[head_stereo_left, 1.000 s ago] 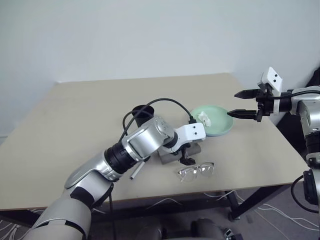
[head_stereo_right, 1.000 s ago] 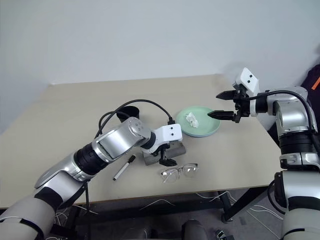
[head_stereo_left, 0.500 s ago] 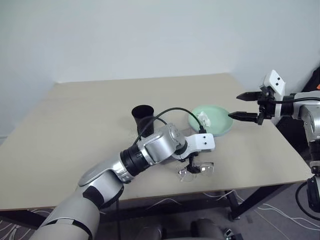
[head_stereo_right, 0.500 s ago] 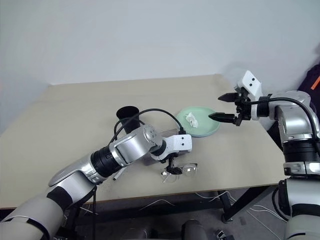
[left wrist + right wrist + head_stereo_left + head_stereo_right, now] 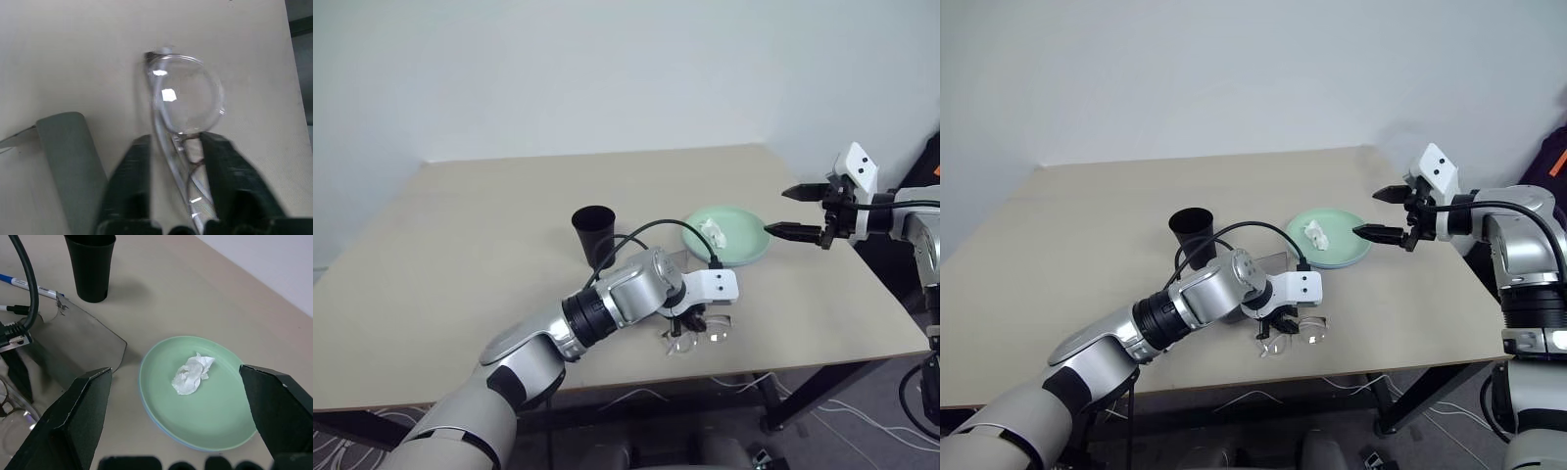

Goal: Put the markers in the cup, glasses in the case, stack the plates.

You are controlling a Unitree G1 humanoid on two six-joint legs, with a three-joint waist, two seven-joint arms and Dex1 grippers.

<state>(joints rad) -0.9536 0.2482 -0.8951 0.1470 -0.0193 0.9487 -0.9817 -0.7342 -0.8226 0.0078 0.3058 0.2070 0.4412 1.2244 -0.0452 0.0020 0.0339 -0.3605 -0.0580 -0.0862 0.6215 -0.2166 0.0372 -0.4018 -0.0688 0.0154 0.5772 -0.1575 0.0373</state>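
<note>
The glasses [image 5: 186, 95] lie folded near the table's front edge [image 5: 773, 364]. My left gripper [image 5: 175, 139] points down with its fingers still open around their bridge and folded arms. The grey case [image 5: 83, 347] stands open just behind them, partly hidden by my left arm. Two markers [image 5: 27, 285] lie left of the case, beside the black cup [image 5: 594, 233]. The mint plate [image 5: 747, 247] holds a crumpled tissue [image 5: 193, 374], and a light blue rim [image 5: 152, 413] shows under it. My right gripper [image 5: 776, 211] hovers open over the plate's right rim.
A black cable [image 5: 646, 233] loops from my left wrist over the case toward the cup. The glasses lie close to the table's front edge. Bare tabletop [image 5: 470, 235] stretches to the left and behind the cup.
My left gripper moved right and down from above the case onto the glasses, and its fingers are still open around them. The cup is uncovered now. The right gripper has barely moved.
</note>
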